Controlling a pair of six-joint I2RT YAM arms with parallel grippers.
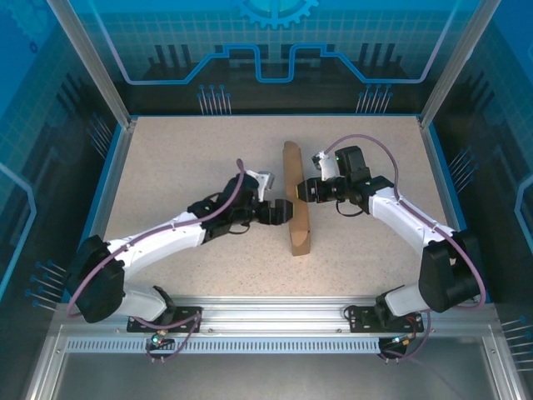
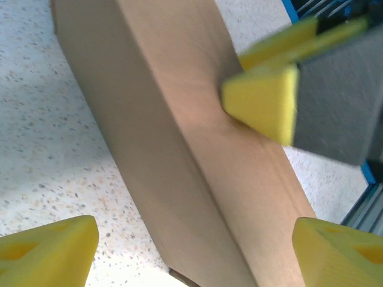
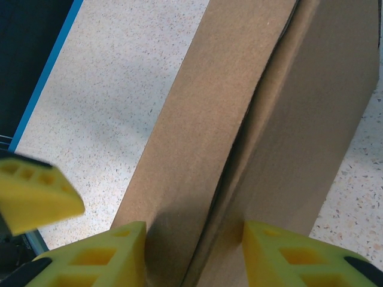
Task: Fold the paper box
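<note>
left gripper (image 1: pixel 280 212): jaws wide apart. Its fingers (image 2: pixel 51 254) sit in the lower corners of the left wrist view with the box (image 1: pixel 291 167) running between them. Bare table (image 1: pixel 183 167) shows between the lower-left finger and the cardboard, so it holds nothing.

right gripper (image 1: pixel 306 190): jaws partway apart, straddling the box at the bottom of the right wrist view, over the seam between two panels. One of its fingers touches the box face, upper right of the left wrist view. Clamped or not, can't tell.

box stands on edge mid-frame in the top view, between both grippers. One finger of the left gripper pokes in at the left edge of the right wrist view.
</note>
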